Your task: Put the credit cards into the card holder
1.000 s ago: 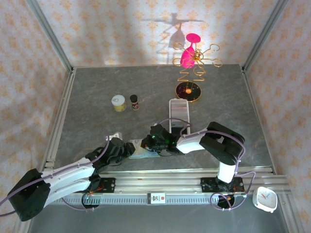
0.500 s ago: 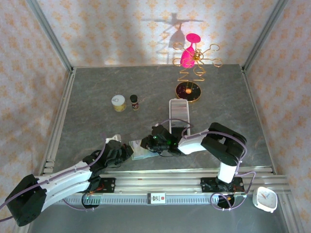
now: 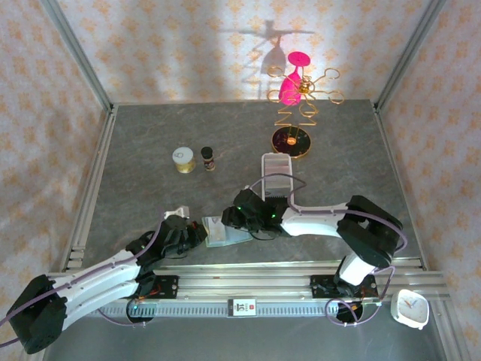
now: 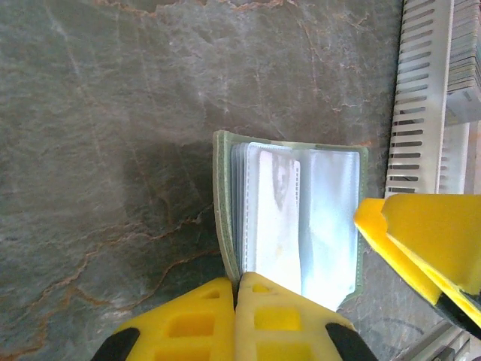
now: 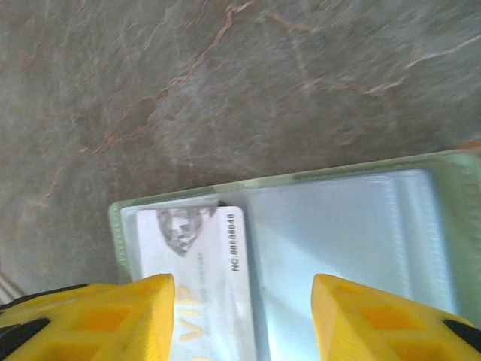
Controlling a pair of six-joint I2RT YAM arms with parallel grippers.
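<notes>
The sage-green card holder (image 4: 222,210) lies open on the table, its clear sleeves facing up. A silvery-grey credit card (image 5: 197,271) printed "VIP" sits in the left sleeve. My left gripper (image 4: 237,280) is shut on the holder's near green edge. My right gripper (image 5: 242,301) hovers open right over the holder, one finger on each side of the sleeves. From the top view the holder (image 3: 220,232) lies between the left gripper (image 3: 199,233) and the right gripper (image 3: 234,219). One yellow right finger (image 4: 421,241) shows beside the holder.
A long white perforated tray (image 3: 276,171) stands just behind the right gripper, with more cards (image 4: 466,64) in it. A yellow tin (image 3: 183,159) and a small dark jar (image 3: 207,158) sit further back left. A gold stand with a pink glass (image 3: 291,113) is at the back right.
The right arm's elbow has swung out to the right and its gripper has slid slightly right over the holder. The left arm has shifted a little and its gripper has now shut on the holder's edge.
</notes>
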